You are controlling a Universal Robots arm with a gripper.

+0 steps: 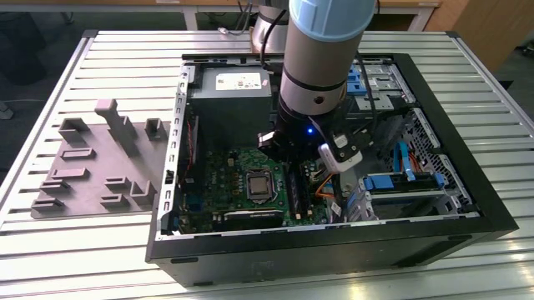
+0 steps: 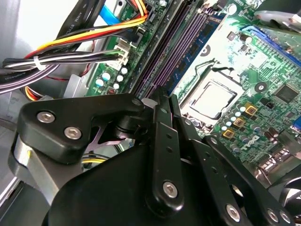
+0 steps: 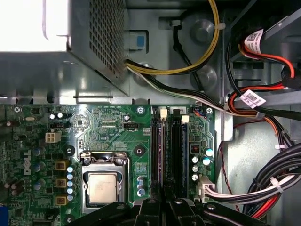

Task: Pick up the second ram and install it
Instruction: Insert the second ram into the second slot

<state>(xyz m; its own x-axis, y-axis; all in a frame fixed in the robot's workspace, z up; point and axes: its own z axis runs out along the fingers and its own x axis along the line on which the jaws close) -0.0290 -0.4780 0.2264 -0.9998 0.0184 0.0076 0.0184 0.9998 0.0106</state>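
My gripper [image 1: 284, 164] is down inside the open computer case, over the black slot rails [image 3: 178, 150] beside the processor [image 3: 102, 186]. In both wrist views its two fingers stand close together, jaws almost touching, at the near end of the rails [image 2: 162, 101] [image 3: 164, 195]. The second ram [image 3: 162, 150] shows edge-on as a thin dark strip running from between the fingertips along the rails [image 2: 175, 52]. It lies in line with the rail and low against the green motherboard [image 1: 237, 187].
The grey power-supply box [image 1: 229, 94] sits just behind the motherboard. Bundled black, red and yellow cables [image 3: 263, 113] crowd the side of the slots. Blue drive bays [image 1: 392, 182] fill the case at the exterior view's right. A grey holder block [image 1: 92, 162] lies outside the case.
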